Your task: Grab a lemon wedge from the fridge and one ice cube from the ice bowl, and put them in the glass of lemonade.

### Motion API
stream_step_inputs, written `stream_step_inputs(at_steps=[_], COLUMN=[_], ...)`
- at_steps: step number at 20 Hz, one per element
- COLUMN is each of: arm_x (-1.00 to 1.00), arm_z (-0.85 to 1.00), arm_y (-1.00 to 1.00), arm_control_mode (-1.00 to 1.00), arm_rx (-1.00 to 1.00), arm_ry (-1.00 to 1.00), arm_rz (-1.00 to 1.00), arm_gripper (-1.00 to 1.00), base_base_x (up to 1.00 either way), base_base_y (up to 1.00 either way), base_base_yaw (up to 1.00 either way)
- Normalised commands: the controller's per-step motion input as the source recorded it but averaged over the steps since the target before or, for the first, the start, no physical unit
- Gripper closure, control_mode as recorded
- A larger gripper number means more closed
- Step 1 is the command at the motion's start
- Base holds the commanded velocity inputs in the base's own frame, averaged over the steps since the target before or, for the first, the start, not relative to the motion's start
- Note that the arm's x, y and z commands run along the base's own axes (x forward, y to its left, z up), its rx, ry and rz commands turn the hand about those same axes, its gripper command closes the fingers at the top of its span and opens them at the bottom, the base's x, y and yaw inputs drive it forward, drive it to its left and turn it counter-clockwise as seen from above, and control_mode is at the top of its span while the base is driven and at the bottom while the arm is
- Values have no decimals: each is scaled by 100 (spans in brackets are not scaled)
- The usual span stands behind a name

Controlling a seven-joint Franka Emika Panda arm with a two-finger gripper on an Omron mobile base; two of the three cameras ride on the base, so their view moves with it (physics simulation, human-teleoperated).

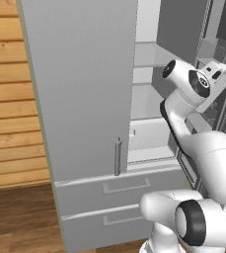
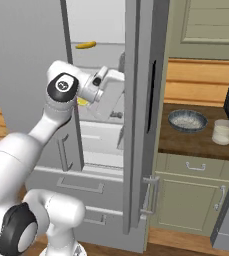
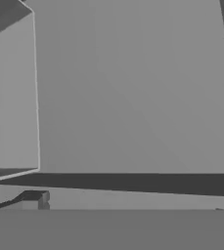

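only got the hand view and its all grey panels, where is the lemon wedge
Observer: The lemon wedge lies on a lower shelf of the fridge, at about the height of the gripper, which is inside the fridge.
Operator: which door is open
Observer: The right door is swung open; the left door is shut.
Operator: and the glass
Observer: The glass of lemonade stands on the counter to the right of the fridge, just right of the ice bowl.

Wood-plank wall (image 1: 8, 99), wooden floor (image 1: 20, 217), beige cabinets (image 2: 191, 195).
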Motion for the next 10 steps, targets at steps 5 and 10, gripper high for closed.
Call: stream_step_inputs(at_steps=[5, 10], arm_x=[-5, -15], arm_z=[3, 15], arm_y=[-40, 36], arm_control_mode=[-100, -100], arm_rx=[0, 0], arm_ry=[0, -2], arm_rz=[0, 0], arm_gripper=[-100, -100], base_base_x=[0, 0], base_base_y=[0, 0], base_base_yaw=[0, 0])
